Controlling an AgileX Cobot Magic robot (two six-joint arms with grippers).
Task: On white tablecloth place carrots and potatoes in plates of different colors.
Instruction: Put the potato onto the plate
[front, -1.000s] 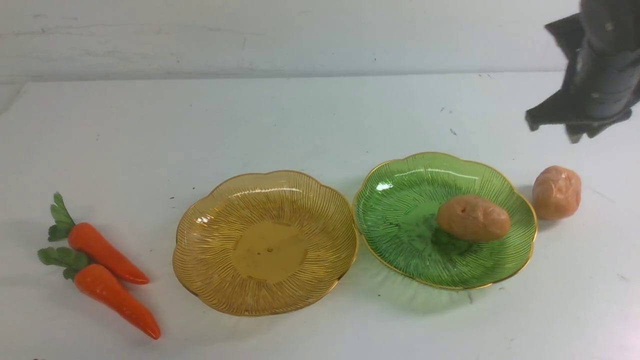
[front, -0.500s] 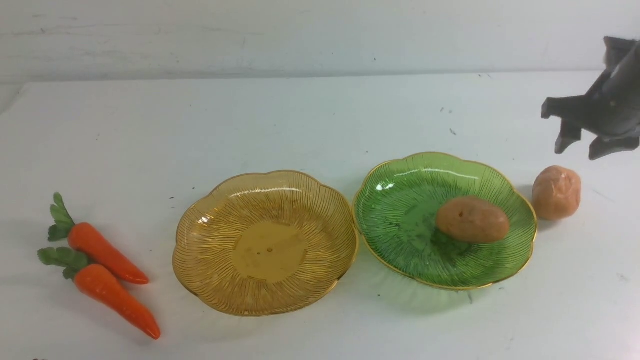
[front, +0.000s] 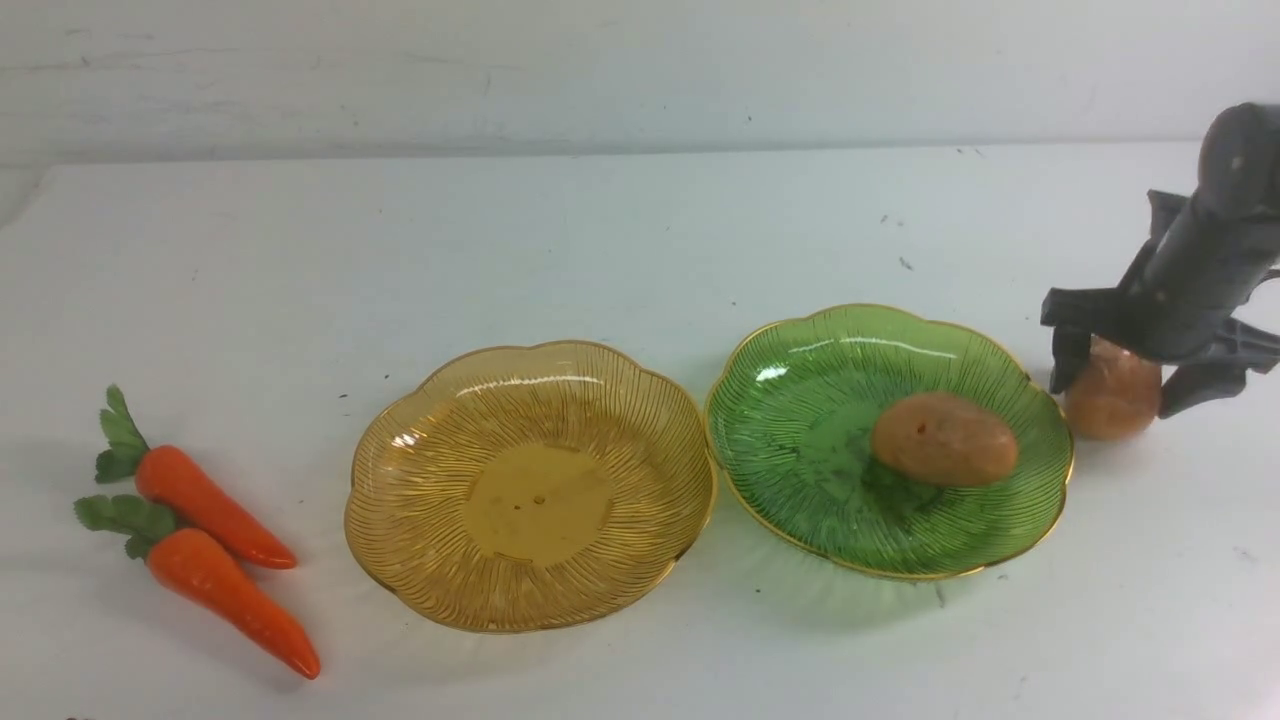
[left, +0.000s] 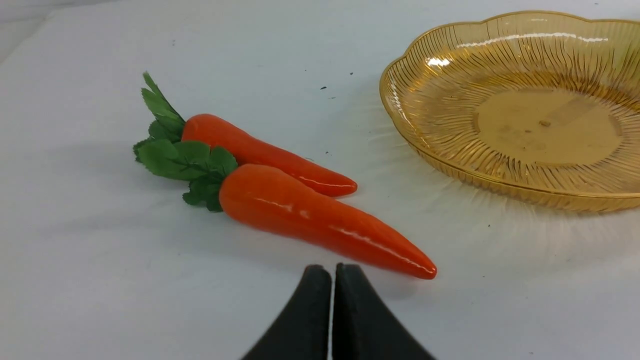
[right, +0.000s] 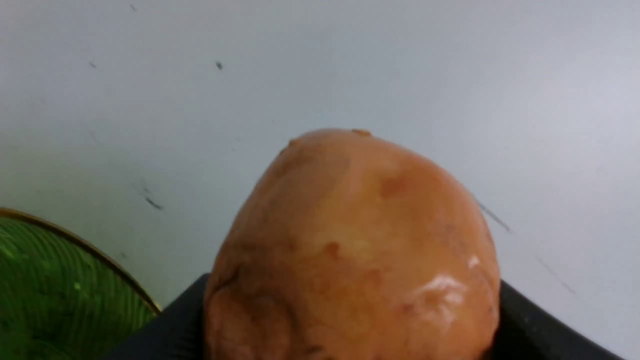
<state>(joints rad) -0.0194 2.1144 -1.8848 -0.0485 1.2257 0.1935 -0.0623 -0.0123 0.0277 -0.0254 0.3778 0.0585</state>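
Observation:
Two orange carrots (front: 215, 505) (front: 230, 595) with green tops lie side by side at the left of the white tablecloth (front: 600, 250). The amber plate (front: 530, 500) holds nothing. One potato (front: 945, 438) lies in the green plate (front: 800, 440). Right of that plate, a second potato (front: 1112, 405) rests on the cloth with my right gripper (front: 1112, 395) shut on it, a finger against each side. It fills the right wrist view (right: 355, 240). My left gripper (left: 332, 270) is shut and holds nothing, just short of the nearer carrot's (left: 320, 220) tip.
The amber and green plates stand almost rim to rim in the middle. The green plate's gold rim (right: 100, 255) lies close beside the gripped potato. Small dark specks (front: 905, 263) dot the cloth.
My right gripper came down from above the table's right side, turned its open fingers down over the second potato and closed in on it. Carrots, plates and the first potato stayed put.

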